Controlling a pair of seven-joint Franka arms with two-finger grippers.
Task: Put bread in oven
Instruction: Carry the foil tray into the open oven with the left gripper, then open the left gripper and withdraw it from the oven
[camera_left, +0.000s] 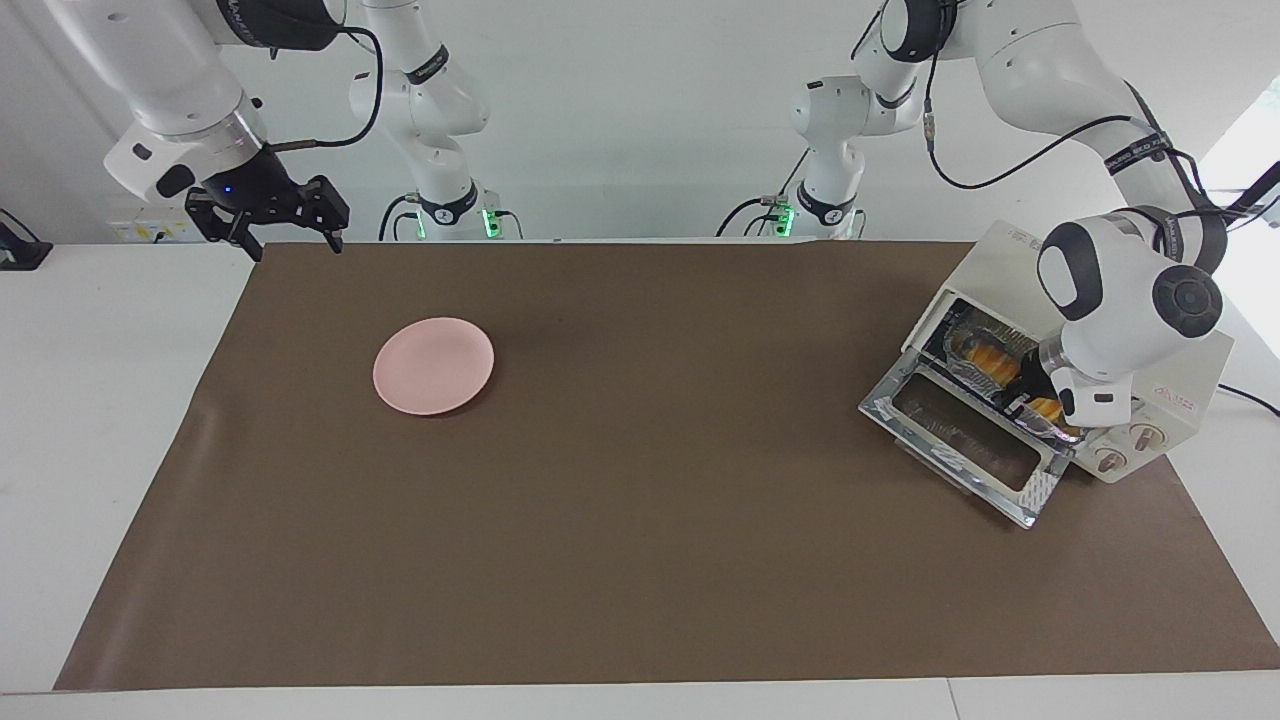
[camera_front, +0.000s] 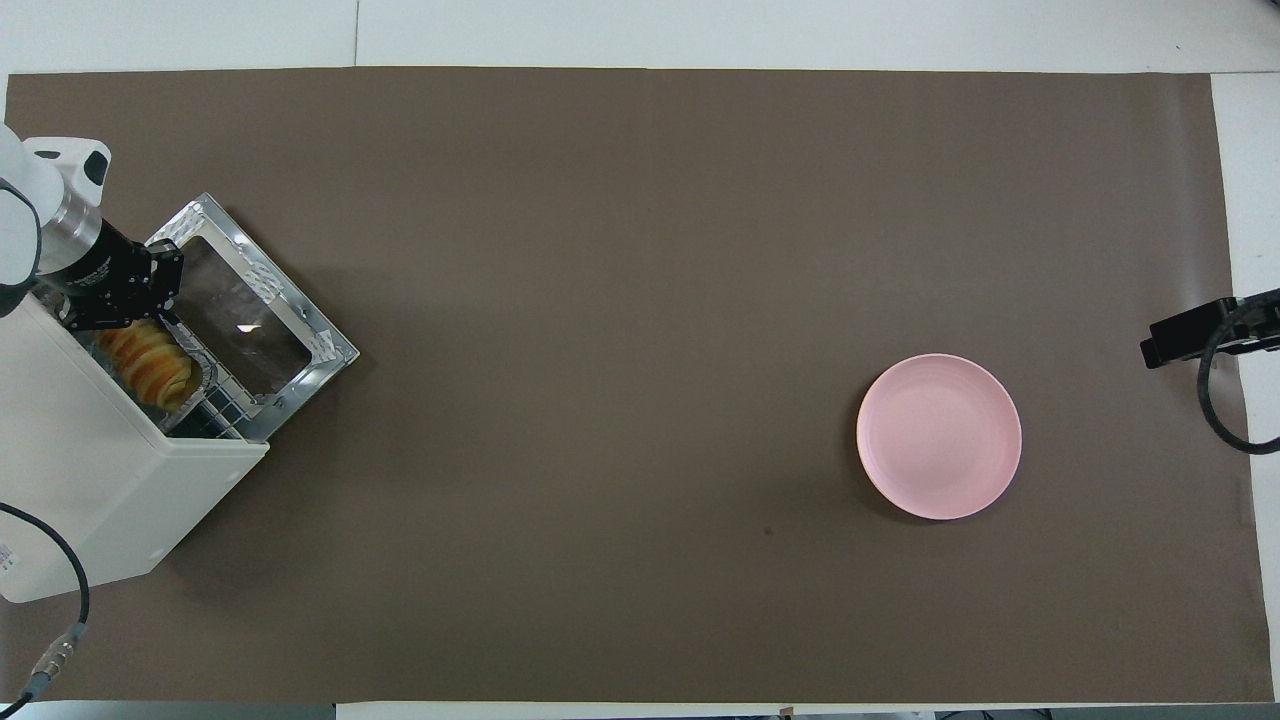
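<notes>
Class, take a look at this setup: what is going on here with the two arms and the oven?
The left gripper is at the mouth of the oven, whose glass door is dropped open. The bread already lies inside on a foil tray on the rack. Whether the gripper is gripping it cannot be seen. The right gripper waits, open, up over the table's edge at its own end. The pink plate sits bare on the brown mat.

Facing camera high, looks toward robots; overhead camera looks steeply down, forward; both share brown desk (camera_left: 640, 560), half-turn apart.
</notes>
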